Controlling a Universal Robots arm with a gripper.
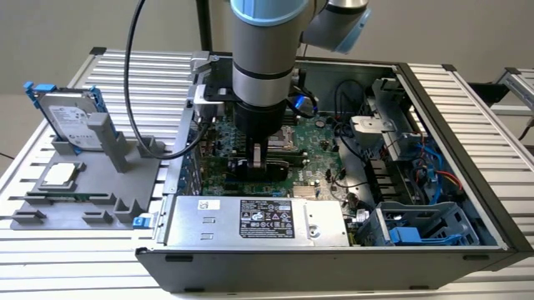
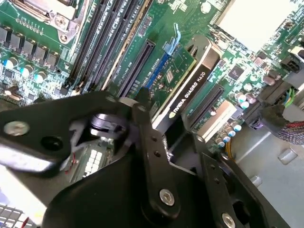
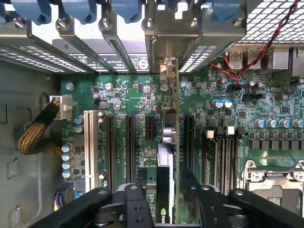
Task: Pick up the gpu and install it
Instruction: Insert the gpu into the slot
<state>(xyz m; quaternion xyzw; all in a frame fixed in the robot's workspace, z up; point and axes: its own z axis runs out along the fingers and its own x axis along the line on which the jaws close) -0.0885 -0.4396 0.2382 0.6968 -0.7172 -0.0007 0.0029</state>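
Note:
The gpu (image 2: 190, 88) stands on edge over the green motherboard (image 1: 321, 140) inside the open computer case (image 1: 467, 169). Its black shroud faces the camera in the second wrist view. In the first wrist view the gpu (image 3: 166, 152) appears edge-on, lined up with a long slot, its silver bracket (image 3: 164, 66) against the rear slot openings. My gripper (image 1: 257, 164) reaches straight down into the case and is shut on the card's upper edge; the black fingers (image 2: 145, 118) flank the card in both wrist views. Whether the card is fully seated is hidden.
A silver power supply (image 1: 254, 220) lies along the case's near side. Drive bays with blue clips (image 1: 417, 228) and cables (image 1: 429, 156) are at the exterior view's right. A grey fixture (image 1: 125, 206) at the left holds a hard drive (image 1: 71, 119) and a processor chip (image 1: 62, 175).

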